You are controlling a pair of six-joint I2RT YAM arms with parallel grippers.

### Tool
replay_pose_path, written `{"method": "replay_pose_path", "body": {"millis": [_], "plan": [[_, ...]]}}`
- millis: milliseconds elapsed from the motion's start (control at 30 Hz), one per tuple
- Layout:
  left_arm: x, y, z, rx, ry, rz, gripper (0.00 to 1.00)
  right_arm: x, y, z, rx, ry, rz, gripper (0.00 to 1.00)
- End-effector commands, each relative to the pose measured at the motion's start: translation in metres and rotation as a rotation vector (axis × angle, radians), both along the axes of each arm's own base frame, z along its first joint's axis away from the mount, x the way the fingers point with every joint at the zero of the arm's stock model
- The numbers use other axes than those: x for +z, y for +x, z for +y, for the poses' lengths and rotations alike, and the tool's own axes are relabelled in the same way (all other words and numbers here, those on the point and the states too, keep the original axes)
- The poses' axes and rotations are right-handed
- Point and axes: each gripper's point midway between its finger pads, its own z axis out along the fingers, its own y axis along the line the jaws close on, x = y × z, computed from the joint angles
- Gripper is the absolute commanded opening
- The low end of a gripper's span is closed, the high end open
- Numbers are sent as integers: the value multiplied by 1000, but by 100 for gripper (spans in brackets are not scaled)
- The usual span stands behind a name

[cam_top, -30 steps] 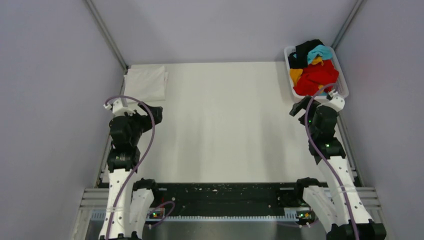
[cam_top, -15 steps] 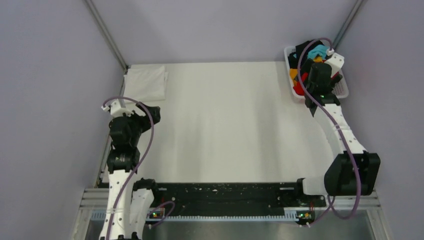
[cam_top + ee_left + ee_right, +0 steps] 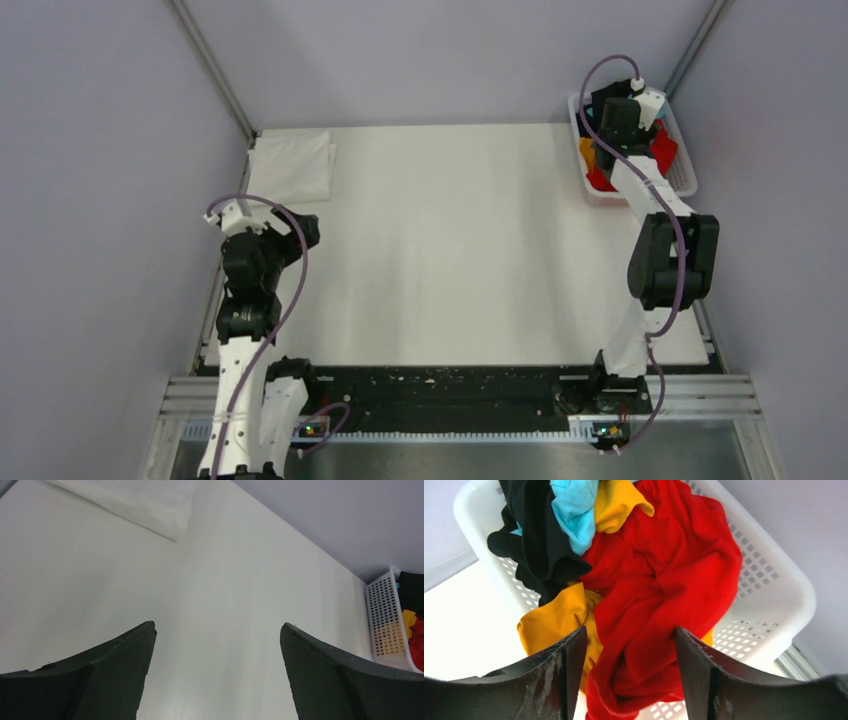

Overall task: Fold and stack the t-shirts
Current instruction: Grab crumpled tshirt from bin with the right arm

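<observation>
Folded white t-shirt [image 3: 292,167] lies upper left; just below it the left gripper [image 3: 217,627] gapes wide, empty. Upper right — right gripper [image 3: 629,630], jaws apart, straddles the red t-shirt [image 3: 674,555] heaped in the white mesh basket [image 3: 784,580].

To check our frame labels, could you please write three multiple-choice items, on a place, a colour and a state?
1. Where does the folded white shirt lie? A near right corner; B the table's far left corner; C mid-table.
2. What colour is the cloth between the right gripper's fingers? A red; B black; C turquoise.
3. The left gripper is: A shut on cloth; B open, empty; C out of view.
B, the top view shows it there; A, the red shirt lies in that gap; B, its fingers stand apart over bare table.
</observation>
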Motion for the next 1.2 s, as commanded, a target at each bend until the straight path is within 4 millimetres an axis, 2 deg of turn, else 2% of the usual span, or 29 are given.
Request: {"method": "replay_pose_path", "body": {"millis": [0,67,267,367,400,467,600,733,900,1033,1100,1167], "plan": [[6,5,3,18,-1,-28,99,14,13,-16,-50,-20,-21,59],[4,6,3,14,-4,-22,99,14,14,-17,-58,-14,-28,50],[1,5,4,25,-3,-9,99,25,9,-24,-75,5,-63,0],[4,5,5,27,-2,-12,99,48,8,-26,-54,12,-122,0],[5,4,5,26,-2,-13,99,61,7,-26,-43,9,-150,0],[5,3,4,25,-2,-15,99,102,3,-27,-30,-20,-224,0],[7,1,4,28,-9,-25,99,196,-17,-28,-21,-77,-403,0],[10,3,-1,4,-21,-39,99,284,-58,-28,-37,-119,-566,0],[12,5,0,12,-32,-20,99,377,-112,-17,3,-132,-782,0],[6,5,-1,3,-34,17,99,424,-138,4,107,-106,-873,0],[4,5,-4,-15,-35,28,99,448,-150,24,215,-75,-940,0],[3,5,-7,-30,-40,31,99,462,-157,49,349,-37,-979,0]]}}
